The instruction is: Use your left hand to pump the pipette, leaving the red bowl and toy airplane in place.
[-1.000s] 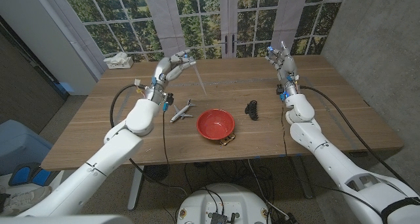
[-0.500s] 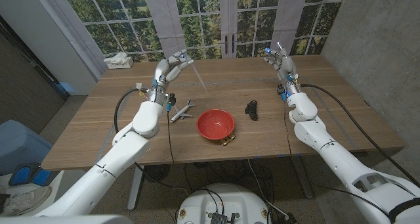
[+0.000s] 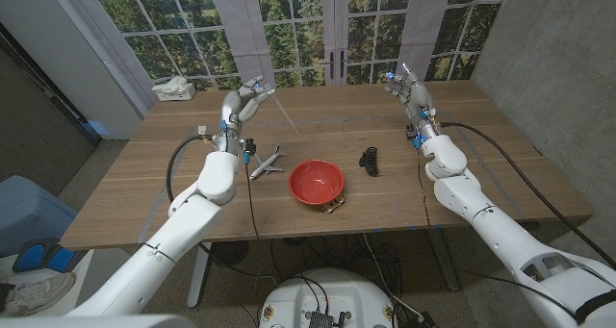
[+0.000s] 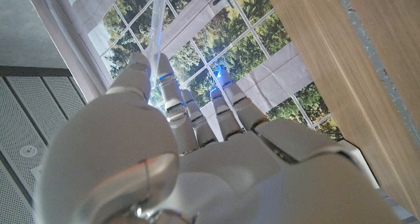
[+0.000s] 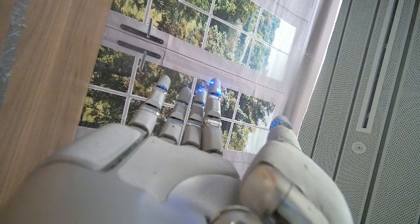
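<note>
The left robot hand point(image 3: 243, 102) holds the pipette point(image 3: 284, 113) lifted above the far side of the surface point(image 3: 144, 174), fingers curled round its bulb, tip slanting down. The step in hand looks like holding the pipette aloft; next comes a release. The bowl point(image 3: 316, 182) and airplane point(image 3: 267, 163) sit nearer. The right robot hand point(image 3: 409, 88) is raised, fingers apart, holding nothing.
</note>
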You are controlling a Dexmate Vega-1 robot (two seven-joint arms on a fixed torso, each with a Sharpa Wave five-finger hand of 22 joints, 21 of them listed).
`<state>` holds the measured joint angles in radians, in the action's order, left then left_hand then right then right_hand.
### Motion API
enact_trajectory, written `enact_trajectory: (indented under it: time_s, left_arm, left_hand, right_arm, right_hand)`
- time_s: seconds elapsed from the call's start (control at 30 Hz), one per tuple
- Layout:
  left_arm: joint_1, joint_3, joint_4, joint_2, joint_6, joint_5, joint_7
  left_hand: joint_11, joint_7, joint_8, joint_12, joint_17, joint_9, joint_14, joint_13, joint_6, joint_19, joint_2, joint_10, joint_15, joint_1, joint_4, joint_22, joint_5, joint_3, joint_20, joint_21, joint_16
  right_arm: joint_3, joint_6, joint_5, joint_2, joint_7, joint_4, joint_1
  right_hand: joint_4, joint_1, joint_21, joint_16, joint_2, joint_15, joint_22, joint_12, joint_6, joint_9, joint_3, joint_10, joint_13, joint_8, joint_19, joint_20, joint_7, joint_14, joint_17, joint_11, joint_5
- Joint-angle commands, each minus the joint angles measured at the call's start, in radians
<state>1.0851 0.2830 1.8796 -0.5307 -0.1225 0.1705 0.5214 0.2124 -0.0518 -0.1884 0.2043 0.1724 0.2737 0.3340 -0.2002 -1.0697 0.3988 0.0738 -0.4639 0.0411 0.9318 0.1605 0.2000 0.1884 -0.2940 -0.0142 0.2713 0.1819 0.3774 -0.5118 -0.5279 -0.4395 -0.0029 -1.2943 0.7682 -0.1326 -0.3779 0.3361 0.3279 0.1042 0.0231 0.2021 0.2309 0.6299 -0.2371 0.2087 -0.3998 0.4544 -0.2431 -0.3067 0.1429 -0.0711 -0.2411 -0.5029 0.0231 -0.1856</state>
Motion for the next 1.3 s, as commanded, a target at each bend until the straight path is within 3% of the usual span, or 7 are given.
enact_trajectory:
  time_s: [0.03,0.87,1.3]
  left_arm:
    - [0.009,-0.013,0.005,0.019,0.065,-0.063,0.105]
    - [-0.037,-0.012,-0.023,0.011,0.243,-0.173,0.222]
    - [-0.068,0.023,-0.003,-0.017,0.453,-0.268,0.276]
  left_hand:
    - [0.000,-0.003,-0.001,0.004,0.002,0.000,0.003,-0.001,0.006,0.002,0.009,0.004,0.099,0.006,0.005,0.001,-0.001,-0.004,0.004,0.005,0.004]
    - [-0.001,-0.007,-0.002,0.003,0.001,-0.006,0.001,-0.001,0.012,0.000,0.011,0.007,0.089,0.010,0.007,0.001,-0.001,-0.005,0.009,0.004,0.003]
    - [-0.001,-0.009,-0.002,0.003,0.001,-0.011,-0.003,0.000,0.018,-0.005,0.011,0.008,0.081,0.015,0.009,0.001,-0.001,-0.007,0.016,0.002,0.002]
  right_arm:
    - [0.011,0.001,0.009,-0.002,0.011,0.013,-0.013]
    - [0.029,0.000,0.042,0.014,-0.006,0.043,-0.041]
    - [0.033,0.000,0.053,0.015,-0.018,0.042,-0.043]
  right_hand:
    - [-0.007,0.012,-0.006,0.001,0.001,-0.003,0.003,0.001,-0.004,-0.004,0.004,0.006,0.002,0.006,-0.003,0.002,-0.001,0.001,-0.005,0.000,-0.005]
    - [-0.009,0.015,-0.007,-0.001,0.000,-0.002,0.003,0.001,-0.003,-0.005,0.006,0.008,0.002,0.006,-0.001,0.002,0.000,0.002,-0.006,-0.001,-0.005]
    - [-0.010,0.017,-0.008,-0.002,0.000,-0.002,0.003,0.002,-0.002,-0.005,0.007,0.007,0.002,0.006,0.000,0.003,0.000,0.002,-0.007,-0.001,-0.005]
